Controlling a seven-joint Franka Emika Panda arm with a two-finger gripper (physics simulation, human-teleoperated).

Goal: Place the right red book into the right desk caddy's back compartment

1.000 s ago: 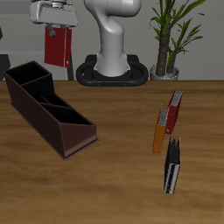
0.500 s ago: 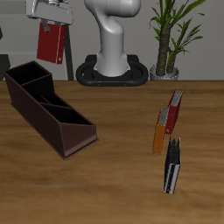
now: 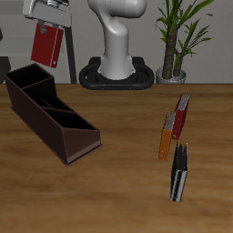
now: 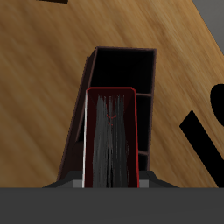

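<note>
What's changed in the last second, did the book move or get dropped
The gripper, shut on the right red book, drifted sideways over the right desk caddy's back end, rose slightly, and the hanging book tilted a little more. Nothing was let go. The caddy and the books lying on the table stayed where they were.

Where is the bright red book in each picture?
Exterior view: the right red book hangs from the claw, high above the right desk caddy.
Wrist view: the book fills the middle, page edges facing the camera.
Shared landmark: the caddy beneath it.
</note>
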